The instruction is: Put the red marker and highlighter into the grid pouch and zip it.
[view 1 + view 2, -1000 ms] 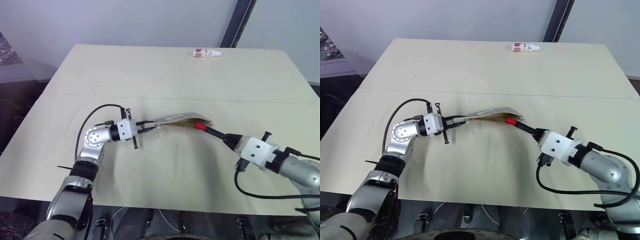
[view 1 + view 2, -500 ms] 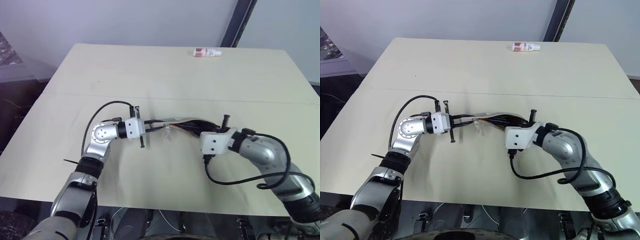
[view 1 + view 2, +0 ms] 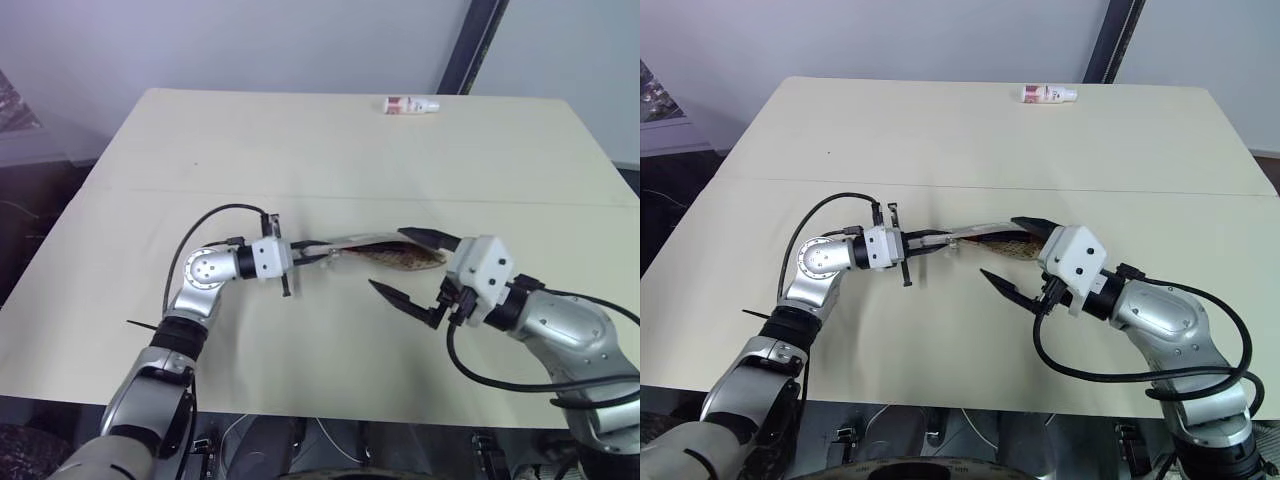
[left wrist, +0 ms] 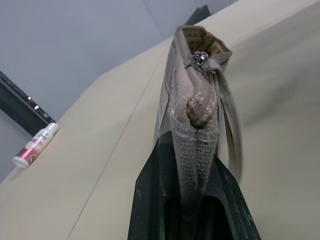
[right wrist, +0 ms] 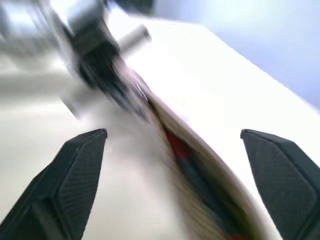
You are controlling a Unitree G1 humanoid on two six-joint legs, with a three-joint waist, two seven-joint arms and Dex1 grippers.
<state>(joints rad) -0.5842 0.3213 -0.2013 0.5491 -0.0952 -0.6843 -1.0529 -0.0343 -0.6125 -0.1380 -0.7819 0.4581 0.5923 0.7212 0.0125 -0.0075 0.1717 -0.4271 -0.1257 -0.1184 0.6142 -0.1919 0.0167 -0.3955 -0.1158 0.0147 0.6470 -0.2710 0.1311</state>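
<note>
The grid pouch (image 3: pixel 392 252) hangs just above the middle of the table, its mouth open toward my right arm. My left gripper (image 3: pixel 306 256) is shut on the pouch's left end; in the left wrist view the fabric (image 4: pixel 196 105) is pinched between the black fingers (image 4: pixel 150 200), with the zip slider (image 4: pixel 200 57) just beyond their tips. The red marker (image 5: pixel 176 145) lies inside the open pouch, showing as a blurred red patch. My right gripper (image 3: pixel 408 268) stands wide open at the pouch's mouth, one finger above it and one below, holding nothing. The highlighter is hidden.
A small white bottle with a red label (image 3: pixel 412 104) lies at the far edge of the cream table (image 3: pixel 300 150). A dark post rises behind the table's back right. Bare tabletop surrounds the pouch on all sides.
My right gripper pushed the red marker into the pouch, let go of it, opened wide and drew back a little. The left gripper kept its hold on the pouch's end.
</note>
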